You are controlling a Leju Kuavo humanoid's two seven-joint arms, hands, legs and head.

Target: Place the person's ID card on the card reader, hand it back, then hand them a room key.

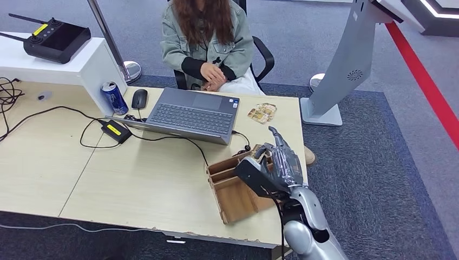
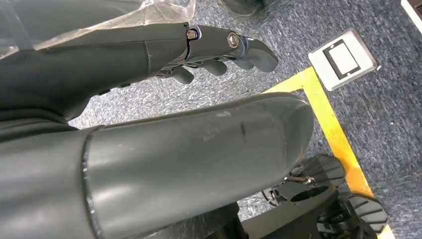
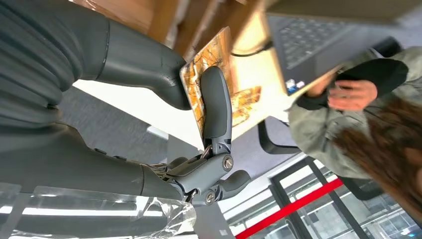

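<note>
From the head view, the right hand [image 1: 273,165] hovers over a wooden box [image 1: 234,189] on the tabletop [image 1: 135,179], near patterned cards [image 1: 262,112] beside a laptop [image 1: 189,114]; no writing is legible. The left wrist view shows the left hand [image 2: 219,50], fingers open and holding nothing, above carpet. In the right wrist view, thumb and finger pinch an orange patterned key card [image 3: 196,82].

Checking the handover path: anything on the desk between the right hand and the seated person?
Head view: the right hand pinches a patterned card above the wooden box. Toward the person lie more cards and the laptop's corner; otherwise bare desk.
</note>
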